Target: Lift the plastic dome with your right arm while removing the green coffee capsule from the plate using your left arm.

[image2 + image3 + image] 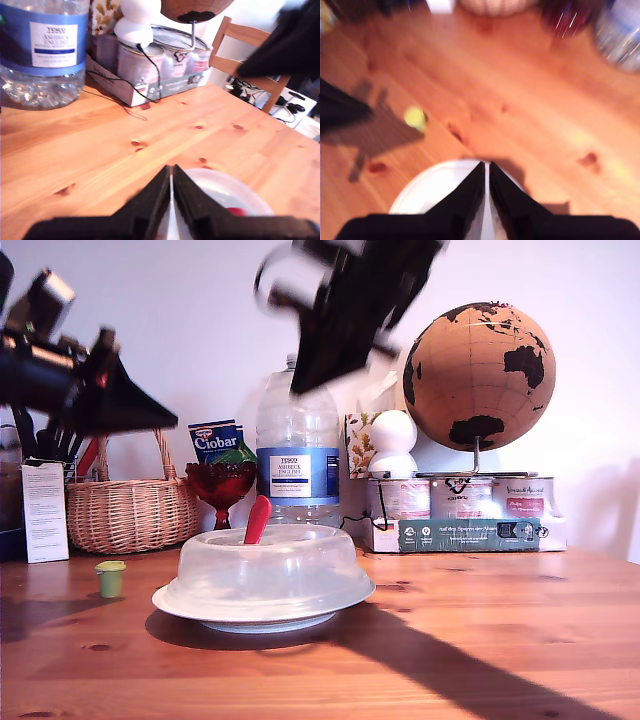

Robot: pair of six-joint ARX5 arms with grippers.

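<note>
1. The green coffee capsule [110,578] stands upright on the bare counter [480,640], just left of the plate [200,607] and apart from its rim. We judge its removal done.
2. The plastic dome [265,575] sits squarely on the plate, with its flared rim resting inside the plate's edge. Its red handle [257,520] sticks up on the left side of the crown. With the cover down and nothing under it that we can make out, we take this for the closing part of the task.
3. Our first tool [165,420] is closed on nothing, its fingers meeting in a thin line in its own camera. It hangs high at the left of the scene, above and beyond the capsule, pointing right toward the dome (well clear of both).
4. Our second tool [305,380] is also closed and empty. Its arm slants down from the top middle of the scene, with the tip high above the far side of the dome in front of the water bottle [297,455]. It is blurred, as is its own view, so finer detail of the pose escapes us.
5. We judge that both arms are held high so that neither can knock the cover or the capsule.
</note>
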